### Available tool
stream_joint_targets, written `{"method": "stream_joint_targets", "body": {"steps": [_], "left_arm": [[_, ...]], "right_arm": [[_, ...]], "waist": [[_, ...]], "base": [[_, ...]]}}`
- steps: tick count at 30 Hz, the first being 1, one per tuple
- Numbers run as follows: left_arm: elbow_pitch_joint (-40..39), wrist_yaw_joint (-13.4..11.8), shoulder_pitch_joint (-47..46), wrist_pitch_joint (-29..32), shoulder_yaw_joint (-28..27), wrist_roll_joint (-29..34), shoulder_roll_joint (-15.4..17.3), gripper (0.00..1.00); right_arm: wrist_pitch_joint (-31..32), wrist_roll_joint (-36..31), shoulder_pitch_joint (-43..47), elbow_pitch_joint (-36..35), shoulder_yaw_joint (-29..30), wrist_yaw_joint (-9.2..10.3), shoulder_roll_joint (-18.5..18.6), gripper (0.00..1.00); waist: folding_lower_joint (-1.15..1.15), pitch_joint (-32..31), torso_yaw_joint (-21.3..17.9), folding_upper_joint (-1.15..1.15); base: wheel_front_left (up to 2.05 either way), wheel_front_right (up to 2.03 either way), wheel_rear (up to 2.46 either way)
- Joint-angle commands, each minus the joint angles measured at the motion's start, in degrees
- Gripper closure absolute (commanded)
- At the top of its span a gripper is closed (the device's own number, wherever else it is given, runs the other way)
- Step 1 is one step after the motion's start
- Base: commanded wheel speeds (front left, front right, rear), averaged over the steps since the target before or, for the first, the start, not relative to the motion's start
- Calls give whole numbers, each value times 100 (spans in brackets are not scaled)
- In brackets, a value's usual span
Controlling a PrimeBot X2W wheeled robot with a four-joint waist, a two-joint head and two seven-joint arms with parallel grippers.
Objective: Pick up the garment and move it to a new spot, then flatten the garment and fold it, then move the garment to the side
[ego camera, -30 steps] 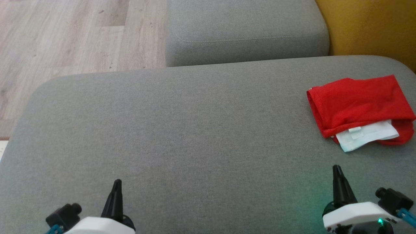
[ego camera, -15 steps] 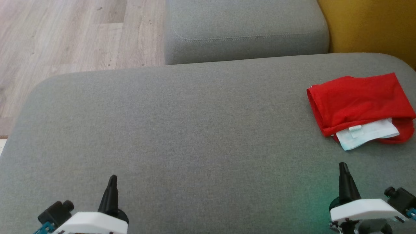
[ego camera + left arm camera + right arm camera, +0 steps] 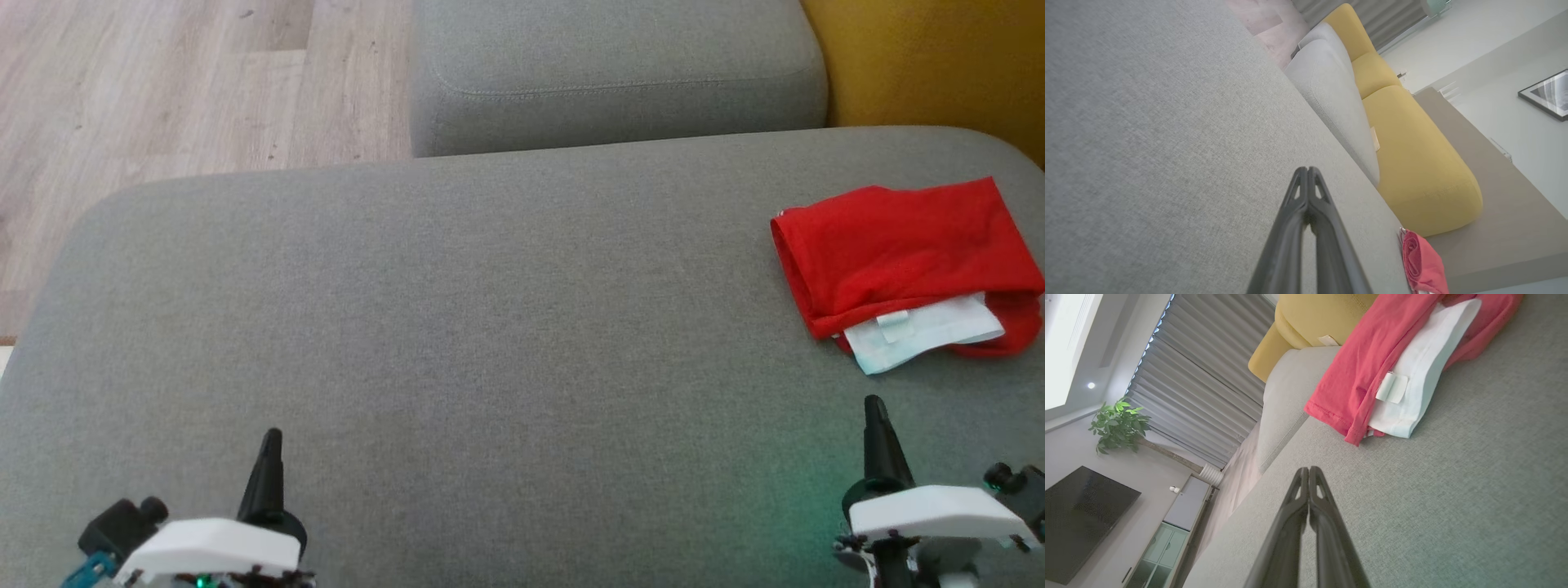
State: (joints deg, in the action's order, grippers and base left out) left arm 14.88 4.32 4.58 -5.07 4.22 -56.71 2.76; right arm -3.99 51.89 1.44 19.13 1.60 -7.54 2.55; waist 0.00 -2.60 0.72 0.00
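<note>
The garment (image 3: 890, 245) is folded into a compact red bundle, so whatever its inner faces carry is hidden. All that shows is plain red cloth with a stitched hem, a white layer (image 3: 922, 331) poking out from the edge nearest the right jaws, and a small white tag (image 3: 1391, 387) on that layer. Whether the white part is a sleeve cannot be told. In the head view its far right side runs to the picture's edge. In the right wrist view the top edge cuts it off. In the left wrist view only a rolled red edge (image 3: 1423, 261) peeks in at the bottom.

It lies on the grey upholstered seat (image 3: 490, 327), ahead of the right jaws and slightly to their right, apart from the tips — and well off to the right of the left jaws.

Both pairs of jaws are pressed together, fingers (image 3: 1290, 232) meeting at the tips, with nothing between them. The right pair's fingers (image 3: 1290, 522) stand the same way. Both hover low over bare grey fabric, their white bodies cut by the head view's bottom edge.

Beyond the jaws sit a second grey cushion (image 3: 612, 73), a yellow sofa (image 3: 939, 57) and a pale wood floor (image 3: 163, 90).
</note>
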Motion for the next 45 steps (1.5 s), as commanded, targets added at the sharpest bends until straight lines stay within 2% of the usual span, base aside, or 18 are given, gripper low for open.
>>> {"method": "stream_joint_targets", "body": {"steps": [1,45], "left_arm": [[-176,63,-358,43,-181,-141,34,100],[-114,233,-839,773,-759,-2445,37,100]], "right_arm": [[47,164,-343,-233,-16,3,18,100],[719,2757,-625,-419,326,4,28,100]], "waist": [[0,6,-2,0],[0,189,-49,0]], "base": [[0,0,0],[0,0,0]]}}
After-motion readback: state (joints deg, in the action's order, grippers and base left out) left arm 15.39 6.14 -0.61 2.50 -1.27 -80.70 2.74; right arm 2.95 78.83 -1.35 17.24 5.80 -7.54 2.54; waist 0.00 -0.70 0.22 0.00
